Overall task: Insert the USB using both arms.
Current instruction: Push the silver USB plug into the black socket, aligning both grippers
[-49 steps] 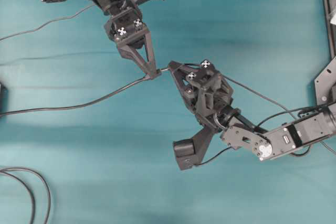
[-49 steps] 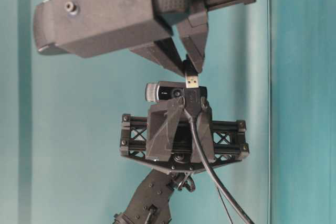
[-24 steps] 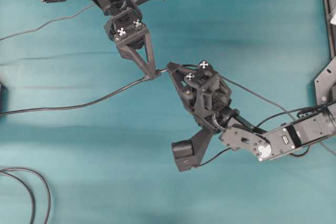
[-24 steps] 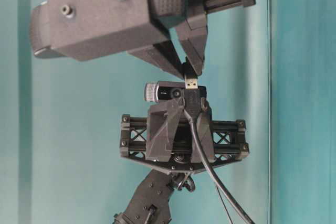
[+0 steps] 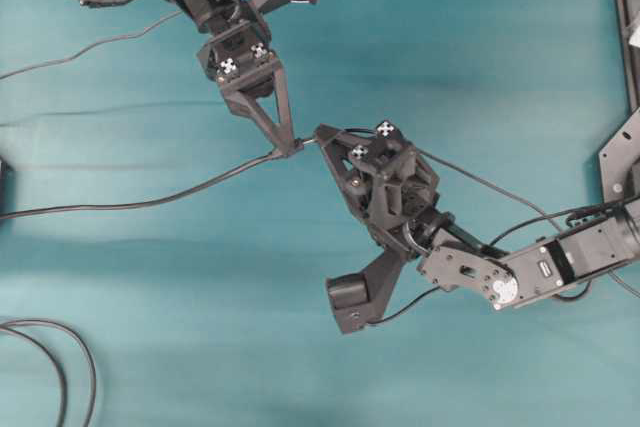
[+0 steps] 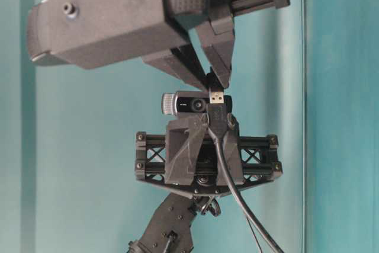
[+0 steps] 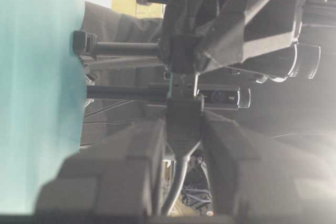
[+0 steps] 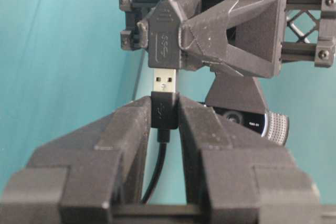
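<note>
The USB (image 8: 165,81) shows its silver tip just in front of my right gripper (image 8: 165,109), which is shut on its black body. The tip sits right at the mouth of the black socket end (image 8: 164,40), in line with it. My left gripper (image 7: 184,121) is shut on that socket end (image 7: 184,116). In the overhead view the left gripper (image 5: 291,145) and right gripper (image 5: 320,134) meet tip to tip above the middle of the teal table. At table level the USB (image 6: 217,95) points down onto the socket end (image 6: 216,118).
The socket's cable (image 5: 150,200) runs left across the table. A looped dark cable (image 5: 60,347) lies at the bottom left. The plug's thin cable (image 5: 500,185) trails right past the right arm. A black frame (image 5: 625,137) stands at the right edge.
The right gripper has edged toward the left gripper, bringing the USB tip closer to the socket mouth. Both grips are unchanged.
</note>
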